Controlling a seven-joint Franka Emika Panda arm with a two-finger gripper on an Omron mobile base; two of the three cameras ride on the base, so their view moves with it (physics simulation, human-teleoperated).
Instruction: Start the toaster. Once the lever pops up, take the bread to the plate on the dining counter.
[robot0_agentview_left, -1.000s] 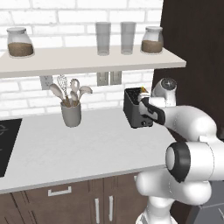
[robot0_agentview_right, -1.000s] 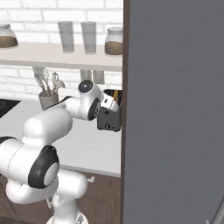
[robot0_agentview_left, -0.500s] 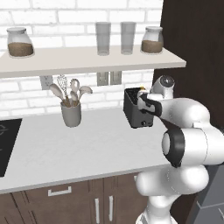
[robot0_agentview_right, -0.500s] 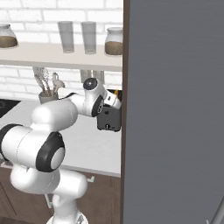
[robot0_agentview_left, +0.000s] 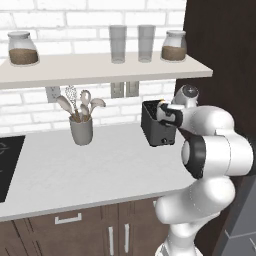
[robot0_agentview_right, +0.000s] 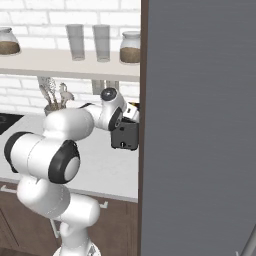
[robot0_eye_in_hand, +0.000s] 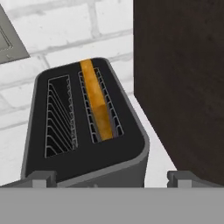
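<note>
The black toaster (robot0_agentview_left: 156, 131) stands on the white worktop against the brick wall, right beside a dark tall cabinet. My gripper (robot0_agentview_left: 167, 114) hovers just above its near end, open, holding nothing. In the hand view the toaster (robot0_eye_in_hand: 87, 162) lies close below with two slots in its top. The bread (robot0_eye_in_hand: 97, 104) sits down in the right slot, only its golden-brown top edge showing; the left slot is empty. My fingertips (robot0_eye_in_hand: 40, 176) stand wide apart on either side of the toaster's near end. From the right, the toaster (robot0_agentview_right: 125, 136) is half hidden by my wrist. The plate and the dining counter are out of view.
A grey utensil cup (robot0_agentview_left: 81, 130) stands left of the toaster. The shelf (robot0_agentview_left: 100, 67) above carries jars and glasses. The dark cabinet wall (robot0_agentview_left: 220, 55) closes off the right side. A black cooktop (robot0_agentview_left: 7, 165) lies at the far left of the worktop.
The arm's elbow has risen and swung in, and the hand has edged slightly left and up over the toaster. The gripper stays open.
</note>
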